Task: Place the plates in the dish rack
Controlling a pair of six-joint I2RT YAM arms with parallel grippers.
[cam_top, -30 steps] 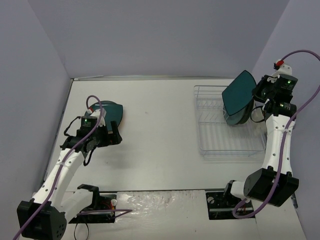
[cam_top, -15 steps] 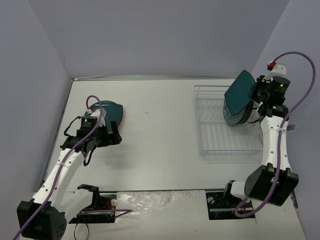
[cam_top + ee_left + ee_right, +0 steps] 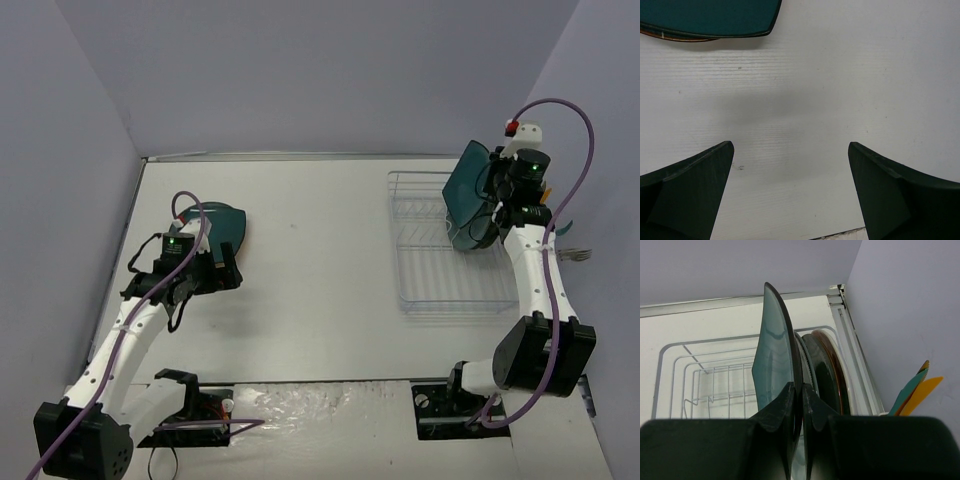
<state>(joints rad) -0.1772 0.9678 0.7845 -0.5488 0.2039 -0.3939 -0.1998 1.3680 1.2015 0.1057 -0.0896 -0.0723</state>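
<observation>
Right arm, change: over the last second it edged sideways and down over the rack's far end, and the held plate turned only slightly; the left arm has not moved.
Overhead, held plate [image 3: 463, 185]: dark teal, upright, above the far right of the dish rack [image 3: 440, 295], just beside the racked plates [image 3: 470, 236].
Overhead, right gripper [image 3: 492, 190]: at the plate's right rim.
Overhead, left gripper [image 3: 222, 262]: low over the table, just beside the waiting plates [image 3: 230, 220].
Left wrist, left gripper [image 3: 790, 146]: fingers spread wide, nothing between them, bare table [image 3: 840, 75] below.
Left wrist, waiting plates [image 3: 705, 17]: teal corner at the top edge, with an orange-brown rim showing under it.
Right wrist, right gripper [image 3: 799, 401]: fingers pinch the held plate [image 3: 775, 355] at its rim, one on each face.
Right wrist, racked plates [image 3: 827, 375]: on edge just behind it, with utensils [image 3: 917, 387] in the side holder.
Handling, judged: glazed, stiff and brittle, probably slick, and heavy for a rim pinch, so it may pivot. Take the rim deep and lower it slowly into a free slot.
</observation>
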